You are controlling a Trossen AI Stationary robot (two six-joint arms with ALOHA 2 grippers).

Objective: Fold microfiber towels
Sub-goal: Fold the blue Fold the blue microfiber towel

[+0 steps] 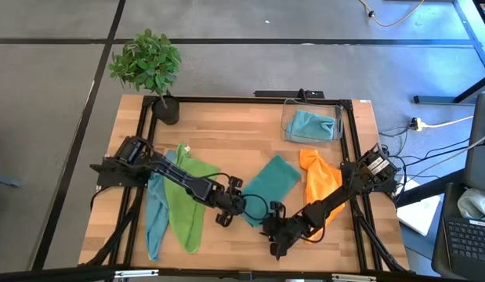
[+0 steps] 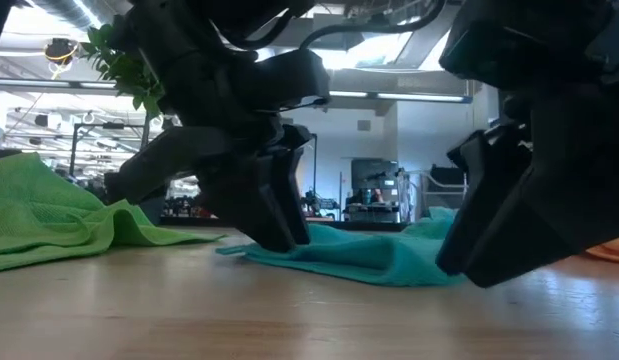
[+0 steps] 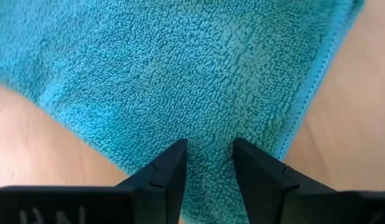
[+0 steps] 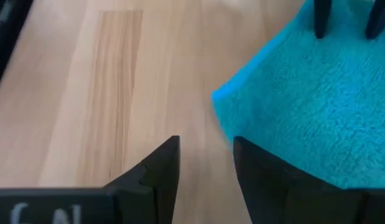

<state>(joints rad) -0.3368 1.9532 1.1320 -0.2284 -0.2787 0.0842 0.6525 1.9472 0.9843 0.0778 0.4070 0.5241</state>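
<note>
A teal towel (image 1: 272, 182) lies flat on the wooden table (image 1: 226, 133). My left gripper (image 3: 209, 149) stands open over the towel's near-left part, slanting down, with flat cloth showing in the gap between its fingers. My right gripper (image 4: 206, 144) is open at the towel's near corner (image 4: 220, 99), one finger over bare wood and the other at the cloth's edge. A lime green towel (image 1: 187, 196) lies on a light blue one (image 1: 154, 215) at the left. An orange towel (image 1: 320, 188) lies at the right. Another light blue towel (image 1: 313, 125) sits in the bin. My left gripper comes at the teal towel from above at a slant, its fingertips (image 3: 239, 149) close beside the hemmed edge (image 3: 298, 118). The towel stays flat on the table. I cannot tell whether the tips touch the cloth. My right gripper's finger (image 4: 267, 168) overlaps the towel's edge; touch cannot be told.
A clear plastic bin (image 1: 287, 129) stands at the table's far right. A potted plant (image 1: 152, 66) stands at the far left corner. A black frame (image 1: 140, 141) runs along the table's sides. Bare wood (image 1: 226, 145) shows between the plant and the bin.
</note>
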